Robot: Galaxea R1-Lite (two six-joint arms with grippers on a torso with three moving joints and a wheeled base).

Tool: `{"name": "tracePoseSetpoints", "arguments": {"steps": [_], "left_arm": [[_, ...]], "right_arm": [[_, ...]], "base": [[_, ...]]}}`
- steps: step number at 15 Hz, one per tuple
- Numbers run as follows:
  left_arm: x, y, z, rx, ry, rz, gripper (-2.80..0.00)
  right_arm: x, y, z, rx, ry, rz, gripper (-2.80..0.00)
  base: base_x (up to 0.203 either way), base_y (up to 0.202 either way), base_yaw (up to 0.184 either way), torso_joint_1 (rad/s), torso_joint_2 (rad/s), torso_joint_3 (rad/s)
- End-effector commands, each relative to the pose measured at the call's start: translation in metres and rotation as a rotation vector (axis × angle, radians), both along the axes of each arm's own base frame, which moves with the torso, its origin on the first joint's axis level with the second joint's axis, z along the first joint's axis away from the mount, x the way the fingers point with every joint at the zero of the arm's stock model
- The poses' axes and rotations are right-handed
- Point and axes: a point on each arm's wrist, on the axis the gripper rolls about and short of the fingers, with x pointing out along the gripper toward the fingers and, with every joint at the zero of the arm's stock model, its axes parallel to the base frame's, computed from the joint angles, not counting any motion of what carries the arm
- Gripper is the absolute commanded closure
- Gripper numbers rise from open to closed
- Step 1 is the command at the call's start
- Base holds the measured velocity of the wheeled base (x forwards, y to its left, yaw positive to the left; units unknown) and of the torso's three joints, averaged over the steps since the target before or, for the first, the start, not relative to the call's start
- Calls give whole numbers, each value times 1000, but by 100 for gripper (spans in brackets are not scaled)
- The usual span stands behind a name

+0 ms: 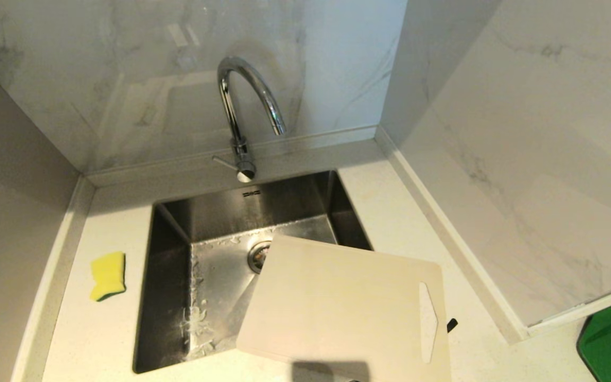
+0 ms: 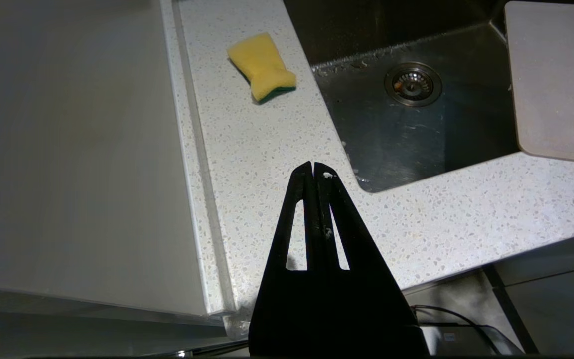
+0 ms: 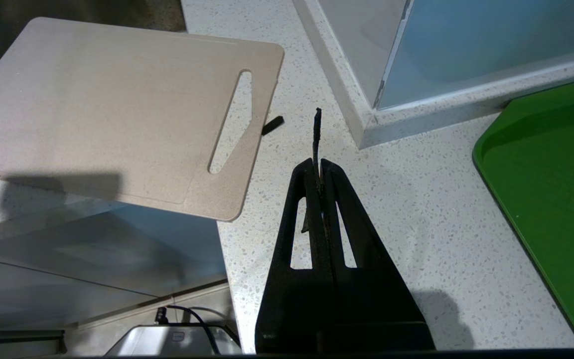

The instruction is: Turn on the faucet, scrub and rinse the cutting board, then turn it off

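White speckled stone desk point(image 1: 98, 329) set in a corner, marble-look wall panels behind and to the right, plain grey panel on the left. Steel sink point(image 1: 178, 265) sunk into the desk, drain point(image 2: 413, 84) in its floor, water streaks on the bottom. Faucet point(image 1: 242, 114) stands at the sink's back rim, spout arching toward the basin, side lever pointing left. Cutting board point(image 1: 337, 302) lies flat over the sink's front-right corner, part on the desk, part overhanging the basin; long axis runs roughly left-right, handle cut-out at the right end. Small black piece point(image 3: 272, 125) on the desk just beside that end. Yellow-green sponge point(image 1: 108, 276) on the desk left of the sink. Green tray point(image 3: 551, 199) at the far right. My left end effector point(image 2: 314, 169) fully closed, empty, over the desk's front edge. My right end effector point(image 3: 320, 167) closed, thin dark strip sticking out of its tips.
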Motion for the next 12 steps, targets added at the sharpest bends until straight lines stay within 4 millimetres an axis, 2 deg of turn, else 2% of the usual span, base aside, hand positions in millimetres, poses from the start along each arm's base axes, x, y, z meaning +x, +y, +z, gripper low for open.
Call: {"name": "tracePoseSetpoints", "arguments": {"steps": [1, 12], "left_arm": [[0, 0, 0, 1, -2, 0, 0], [0, 0, 0, 1, -2, 0, 0]], "right_arm": [[0, 0, 0, 1, 0, 0, 0], [0, 0, 0, 27, -2, -3, 0]], "base": [[0, 0, 0, 0, 0, 0], [0, 0, 0, 0, 0, 0]]}}
